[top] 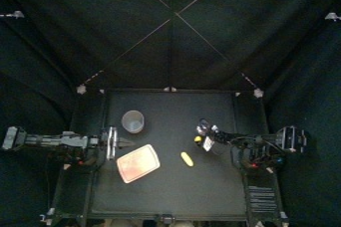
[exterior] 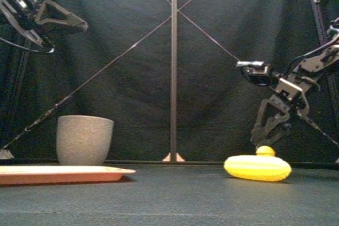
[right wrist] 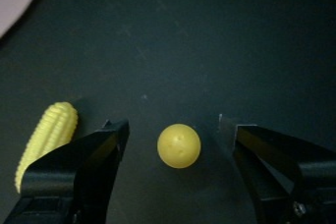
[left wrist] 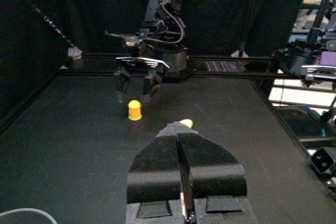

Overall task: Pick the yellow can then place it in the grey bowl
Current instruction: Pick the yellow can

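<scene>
Pre-grasp stage, by the look of it. Hovered right gripper (right wrist: pixel 175 125) directly above yellow can (right wrist: pixel 179 144), jaws spread wide, nothing held. Noted can upright on table (top: pixel 173 191), just beside toy corn (right wrist: pixel 46 146), well apart from grey bowl (exterior: pixel 85 138). Saw left gripper (left wrist: pixel 180 135) resting at table's left, jaws pressed together, empty. Needed next, prob.: straight descent, then squeeze on can w/o snagging corn.

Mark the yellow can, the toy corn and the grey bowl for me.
yellow can (right wrist: pixel 179 144), right wrist view, on its round top.
toy corn (exterior: pixel 257 168), front view, middle of its side.
grey bowl (exterior: pixel 85 138), front view, on its outer wall.
</scene>
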Motion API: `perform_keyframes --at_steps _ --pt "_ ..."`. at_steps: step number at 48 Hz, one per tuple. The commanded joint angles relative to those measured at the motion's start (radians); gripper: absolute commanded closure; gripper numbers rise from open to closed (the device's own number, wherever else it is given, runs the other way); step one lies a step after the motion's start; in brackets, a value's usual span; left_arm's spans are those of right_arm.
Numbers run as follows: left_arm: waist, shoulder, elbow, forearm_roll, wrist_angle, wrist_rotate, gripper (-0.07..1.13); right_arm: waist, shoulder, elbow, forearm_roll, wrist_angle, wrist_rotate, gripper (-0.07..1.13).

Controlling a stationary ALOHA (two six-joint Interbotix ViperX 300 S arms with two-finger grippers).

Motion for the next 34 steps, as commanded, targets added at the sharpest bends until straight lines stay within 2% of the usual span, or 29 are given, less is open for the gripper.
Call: perform_keyframes --at_steps 1,12,24,30,34 --pt "0.0 0.005 -0.017 0.002 -0.005 0.002 1.03 -0.017 0.048 -0.046 0.003 0.018 0.0 0.0" --pt "-0.003 0.005 -0.011 0.0 -0.005 0.002 1.03 -0.026 0.133 -0.083 0.015 0.08 0.002 0.01" --pt "-0.003 0.006 0.002 0.0 -0.003 0.002 1.03 -0.026 0.117 -0.077 0.048 0.138 0.002 0.03" --pt "-0.003 0.005 0.005 0.0 -0.005 0.002 1.03 -0.026 0.109 -0.081 0.049 0.14 0.002 0.08" --pt "-0.005 0.005 0.008 0.0 -0.005 0.002 1.03 -0.026 0.103 -0.083 0.048 0.14 0.0 0.16"
